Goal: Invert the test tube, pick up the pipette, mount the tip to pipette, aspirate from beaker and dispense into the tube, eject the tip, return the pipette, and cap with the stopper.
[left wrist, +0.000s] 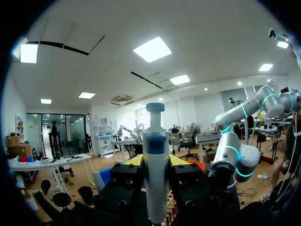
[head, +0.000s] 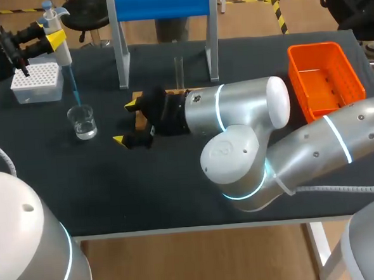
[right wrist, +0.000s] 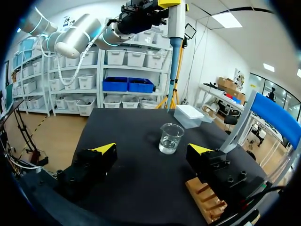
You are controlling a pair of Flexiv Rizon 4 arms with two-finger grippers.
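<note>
Pipette (head: 57,40) sits at ten o'clock on the counter (head: 177,185), reading it as a clock face from the head camera. It is upright in your left end effector (head: 47,37). The left wrist view shows both yellow-tipped fingers pressed against its barrel from two sides, just under the plunger head, so the hold looks firm. The blue tip (head: 73,86) is mounted and points down at the beaker (head: 83,121) at nine o'clock. From the right wrist view its end hangs just above the rim, not yet in the water.

You are holding a light, stiff plastic body, but the tip is thin and only pressed on. A knock against the glass could bend it or pop it off, so lower it straight. The grip on the barrel is right, since it leaves the plunger free. The beaker is small, holds little water and will likely slide or tip if nudged.

Your right end effector (head: 125,123) lies near the centre with its fingers wide apart and nothing between them, and the wooden rack (right wrist: 204,195) is just beside one finger. What looks like the test tube (head: 179,70) stands upright at twelve o'clock. The tip box (head: 36,82) is just beyond the beaker, and an orange basket (head: 326,77) sits at two o'clock.
</note>
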